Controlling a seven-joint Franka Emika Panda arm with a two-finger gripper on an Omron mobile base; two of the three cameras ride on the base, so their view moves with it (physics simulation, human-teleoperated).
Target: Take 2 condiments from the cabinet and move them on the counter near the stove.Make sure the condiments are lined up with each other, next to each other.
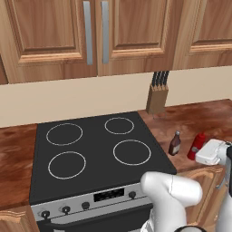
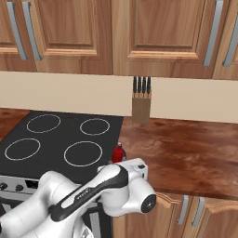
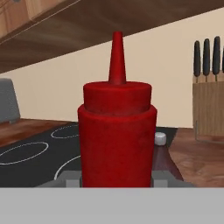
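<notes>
My gripper [image 3: 117, 177] is shut on the red squeeze bottle [image 3: 117, 131], which stands upright with its pointed nozzle up. This condiment [image 1: 197, 144] is low over the counter [image 1: 199, 115], just right of the stove [image 1: 95, 149]. The dark brown sauce bottle [image 1: 175, 144] stands on the counter between the red one and the cooktop's edge, close beside it. In the hand view the sauce bottle [image 3: 162, 157] peeks out from behind the red one. From the right base, the red bottle [image 2: 118, 153] shows just above my hand. Whether its base touches the counter I cannot tell. The cabinet is in view.
A wooden knife block [image 1: 157, 97] stands against the back wall behind the bottles. Closed wooden door cabinets [image 1: 54, 36] with bar handles hang above. The counter [image 2: 186, 148] runs on to the right of the stove.
</notes>
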